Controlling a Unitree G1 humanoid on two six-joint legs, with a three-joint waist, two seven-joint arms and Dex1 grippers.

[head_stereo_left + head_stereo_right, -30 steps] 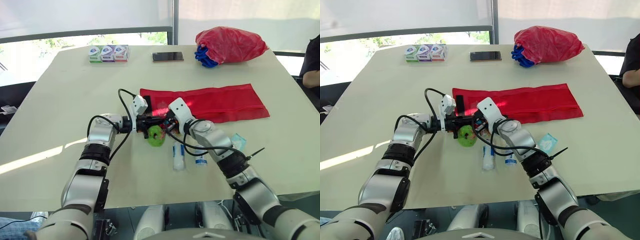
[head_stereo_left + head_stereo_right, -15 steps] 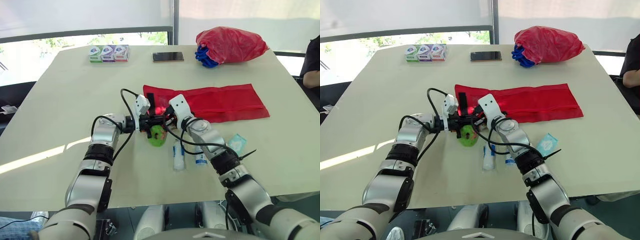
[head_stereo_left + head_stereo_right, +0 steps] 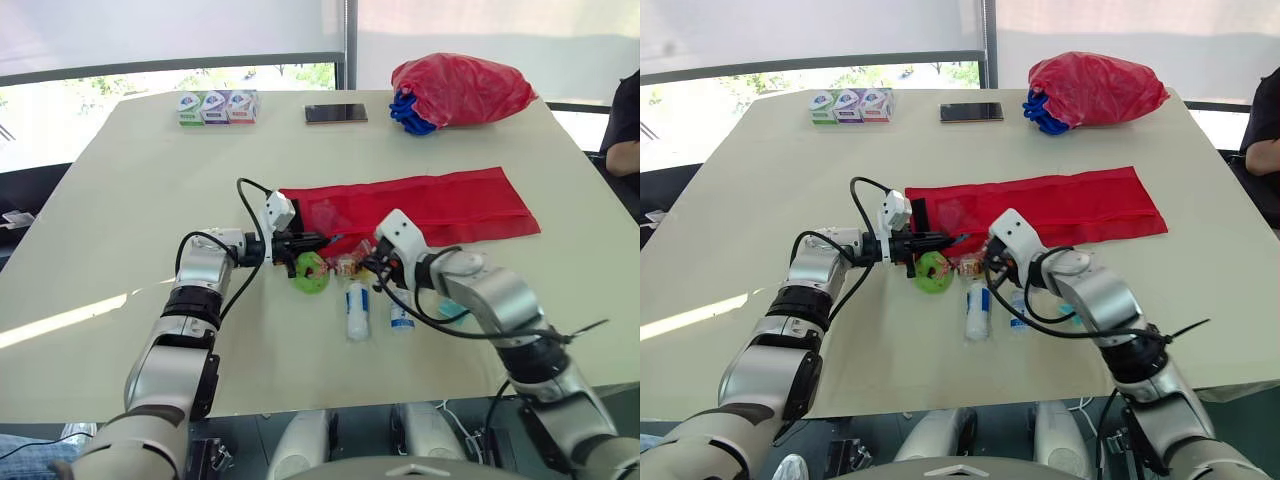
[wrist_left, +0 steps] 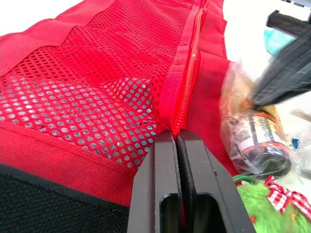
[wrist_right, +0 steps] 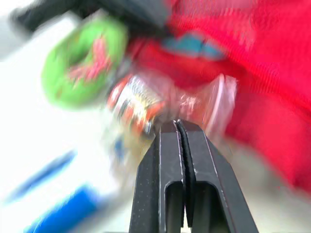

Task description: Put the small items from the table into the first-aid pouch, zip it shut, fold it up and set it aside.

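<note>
The left gripper (image 4: 176, 137) has its jaws closed on the zip edge of the pouch (image 3: 430, 205), mid-counter (image 3: 130, 180); the right gripper (image 3: 370, 264) jaws pinch only the clear wrap of a bottle (image 4: 255, 141) beside the opening; that thin film may slip or tear, dropping it short

a pale table (image 3: 130, 170) stands before a long low window (image 3: 110, 90) showing greenery outside, with sunlight streaking the table's left edge.
</note>
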